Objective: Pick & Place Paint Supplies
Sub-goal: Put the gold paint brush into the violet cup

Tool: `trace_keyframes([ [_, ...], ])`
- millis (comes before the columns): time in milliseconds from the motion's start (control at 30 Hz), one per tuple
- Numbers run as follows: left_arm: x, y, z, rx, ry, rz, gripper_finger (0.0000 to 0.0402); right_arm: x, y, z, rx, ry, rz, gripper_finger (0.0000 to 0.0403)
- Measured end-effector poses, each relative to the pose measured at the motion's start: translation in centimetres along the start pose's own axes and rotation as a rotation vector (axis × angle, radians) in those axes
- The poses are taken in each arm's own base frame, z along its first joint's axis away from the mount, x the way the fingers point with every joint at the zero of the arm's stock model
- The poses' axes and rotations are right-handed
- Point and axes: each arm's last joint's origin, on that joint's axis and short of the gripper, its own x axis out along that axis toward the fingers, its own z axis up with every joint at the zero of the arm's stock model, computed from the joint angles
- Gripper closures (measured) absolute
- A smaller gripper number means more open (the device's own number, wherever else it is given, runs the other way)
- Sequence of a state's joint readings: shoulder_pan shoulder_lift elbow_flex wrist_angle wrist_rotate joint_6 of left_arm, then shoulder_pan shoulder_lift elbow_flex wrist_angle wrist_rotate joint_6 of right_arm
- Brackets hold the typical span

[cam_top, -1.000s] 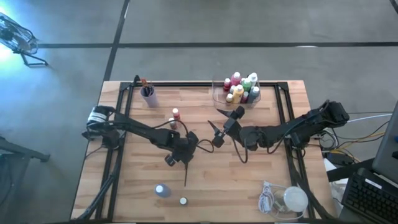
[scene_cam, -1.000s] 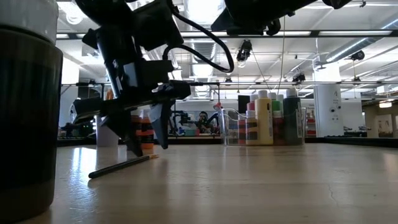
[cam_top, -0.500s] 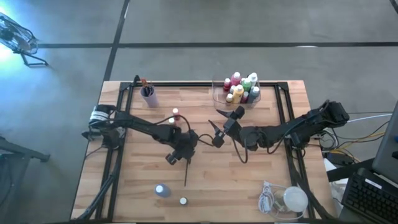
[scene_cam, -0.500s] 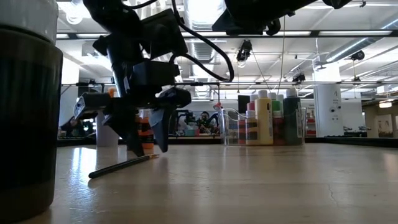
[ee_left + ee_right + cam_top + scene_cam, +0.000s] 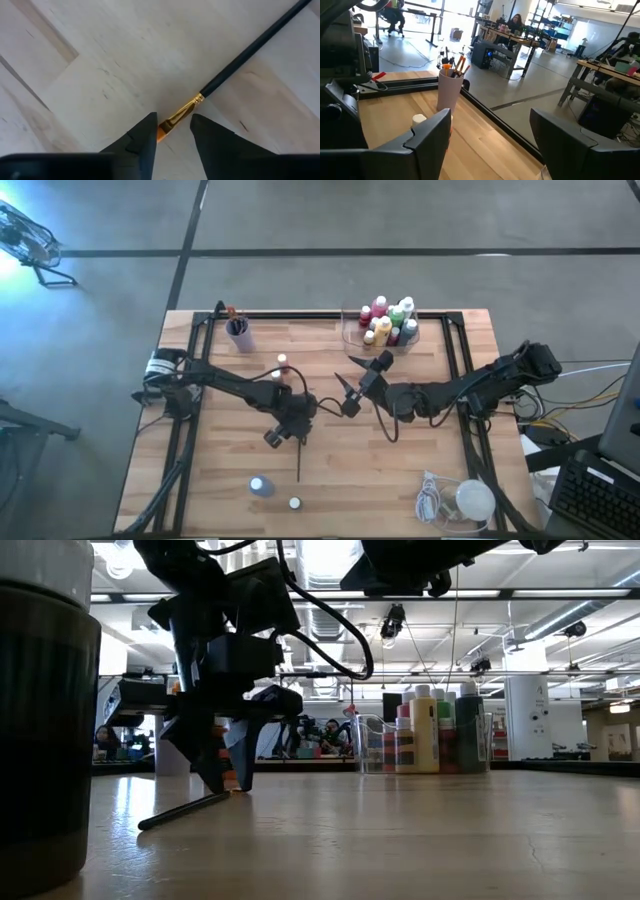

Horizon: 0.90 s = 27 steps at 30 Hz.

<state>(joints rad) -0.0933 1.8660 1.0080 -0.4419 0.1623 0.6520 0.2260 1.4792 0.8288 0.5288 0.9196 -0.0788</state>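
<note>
Left tool closing in on a loose paintbrush, most bottles already trayed

The left tool point(image 5: 172, 131) is down at the tabletop point(image 5: 420, 470), fingers straddling the brass ferrule of the paintbrush point(image 5: 250, 55) with gaps either side, not yet pinching. The right tool point(image 5: 348, 386) hovers mid-table, spread and empty. Bottles fill the clear tray point(image 5: 352, 332); four bottles point(image 5: 261, 486) and this brush remain. No writing is readable.
</note>
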Motion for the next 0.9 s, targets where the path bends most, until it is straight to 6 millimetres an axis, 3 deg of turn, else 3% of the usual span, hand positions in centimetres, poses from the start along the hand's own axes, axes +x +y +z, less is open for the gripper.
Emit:
trace_keyframes([
  [533, 0.01, -0.17, -0.17, -0.041, 0.02, -0.012, 0.033, 0.0, 0.0, -0.01, 0.0, 0.0, 0.0, 0.0115],
  [900, 0.02, -0.22, -0.26, -0.117, 0.029, -0.015, 0.0387, 0.0, 0.0, -0.01, -0.003, 0.0, 0.0, 0.0147],
])
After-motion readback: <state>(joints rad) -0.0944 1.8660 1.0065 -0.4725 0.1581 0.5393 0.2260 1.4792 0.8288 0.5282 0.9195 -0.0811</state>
